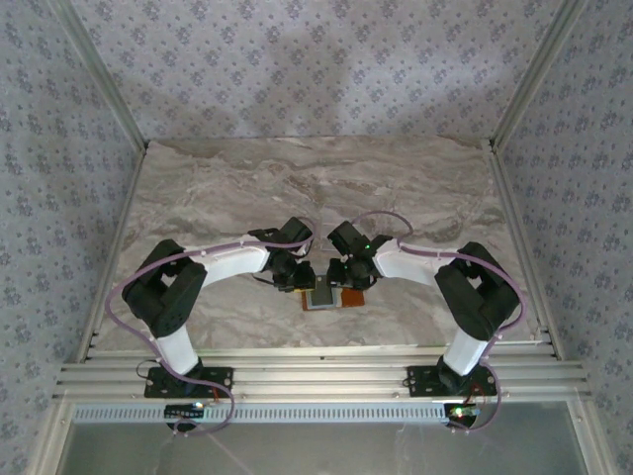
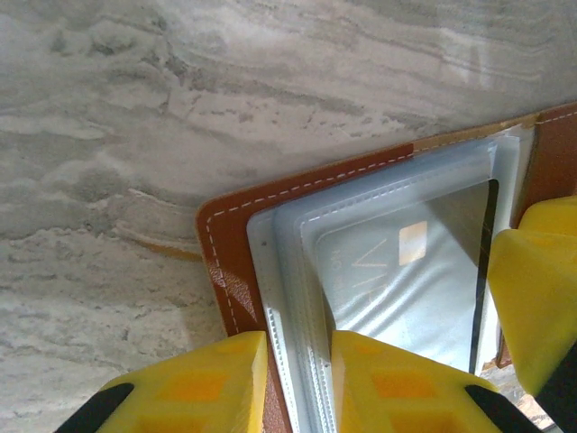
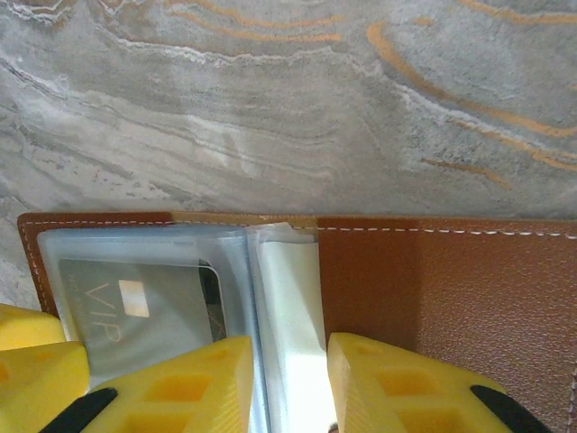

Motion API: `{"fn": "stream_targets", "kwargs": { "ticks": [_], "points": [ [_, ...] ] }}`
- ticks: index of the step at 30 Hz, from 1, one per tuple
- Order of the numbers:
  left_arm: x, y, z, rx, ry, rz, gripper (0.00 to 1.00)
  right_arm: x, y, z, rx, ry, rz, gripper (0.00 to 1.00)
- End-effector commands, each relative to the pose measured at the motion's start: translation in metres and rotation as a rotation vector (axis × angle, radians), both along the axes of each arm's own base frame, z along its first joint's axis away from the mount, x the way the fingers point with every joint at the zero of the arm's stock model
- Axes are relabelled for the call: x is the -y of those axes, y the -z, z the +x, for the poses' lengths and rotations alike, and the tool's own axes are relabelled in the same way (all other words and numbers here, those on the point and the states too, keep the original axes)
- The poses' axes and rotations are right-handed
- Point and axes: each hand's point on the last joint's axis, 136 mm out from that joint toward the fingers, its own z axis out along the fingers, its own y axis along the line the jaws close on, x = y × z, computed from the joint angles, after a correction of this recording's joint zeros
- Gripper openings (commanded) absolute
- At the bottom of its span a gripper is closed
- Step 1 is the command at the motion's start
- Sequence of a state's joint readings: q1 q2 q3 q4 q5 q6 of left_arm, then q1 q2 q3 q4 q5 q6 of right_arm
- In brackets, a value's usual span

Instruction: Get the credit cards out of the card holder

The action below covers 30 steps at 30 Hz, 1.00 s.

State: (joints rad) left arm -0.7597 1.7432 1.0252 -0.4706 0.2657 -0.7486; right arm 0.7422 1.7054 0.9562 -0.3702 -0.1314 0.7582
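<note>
Nearby, card holder (image 1: 346,296); wide tabletop (image 1: 316,188) beyond.

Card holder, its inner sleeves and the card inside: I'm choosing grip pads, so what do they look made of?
Card holder: orange-brown leather or a leather look-alike, matte and grained, with pale stitching along the edge. Sleeves: clear flexible plastic, glossy, with the card showing through. Card: probably plastic, smooth grey, with VIP lettering and a gold chip patch.

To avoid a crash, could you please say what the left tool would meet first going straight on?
The left tool would probably meet the clear sleeves of the card holder, whose edge sits between its fingers; depth is unclear.
</note>
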Motion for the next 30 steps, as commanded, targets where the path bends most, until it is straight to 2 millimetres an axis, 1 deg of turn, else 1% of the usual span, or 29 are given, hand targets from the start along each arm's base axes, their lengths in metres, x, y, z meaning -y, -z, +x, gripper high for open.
{"fn": "stream_targets", "kwargs": {
  "ticks": [1, 8, 12, 17, 20, 23, 26, 30],
  "points": [
    [-0.023, 0.014, -0.011, -0.029, -0.002, 0.115, 0.26, 0.018, 0.015, -0.011, -0.043, 0.003, -0.097, 0.3],
    [-0.017, -0.005, -0.005, 0.015, -0.007, 0.069, 0.26, 0.012, -0.005, -0.01, -0.013, 0.01, -0.038, 0.32],
    [-0.012, -0.01, -0.008, 0.005, -0.008, 0.039, 0.27, 0.008, -0.015, -0.01, -0.006, 0.013, 0.001, 0.35],
    [-0.008, -0.015, -0.011, 0.003, -0.002, 0.011, 0.27, 0.002, -0.023, -0.012, -0.004, 0.003, 0.044, 0.35],
    [-0.002, -0.016, -0.012, -0.006, 0.004, -0.014, 0.27, 0.002, -0.023, -0.014, -0.008, -0.004, 0.048, 0.36],
    [0.002, -0.011, -0.013, -0.024, 0.011, -0.027, 0.27, 0.002, -0.018, -0.016, -0.024, -0.009, 0.04, 0.37],
    [0.005, -0.004, -0.016, -0.043, 0.016, -0.034, 0.27, 0.002, -0.011, -0.019, -0.043, -0.017, 0.031, 0.39],
    [0.002, 0.007, -0.018, -0.065, 0.017, -0.012, 0.25, 0.002, 0.0, -0.021, -0.065, -0.023, 0.02, 0.4]
  ]
}}
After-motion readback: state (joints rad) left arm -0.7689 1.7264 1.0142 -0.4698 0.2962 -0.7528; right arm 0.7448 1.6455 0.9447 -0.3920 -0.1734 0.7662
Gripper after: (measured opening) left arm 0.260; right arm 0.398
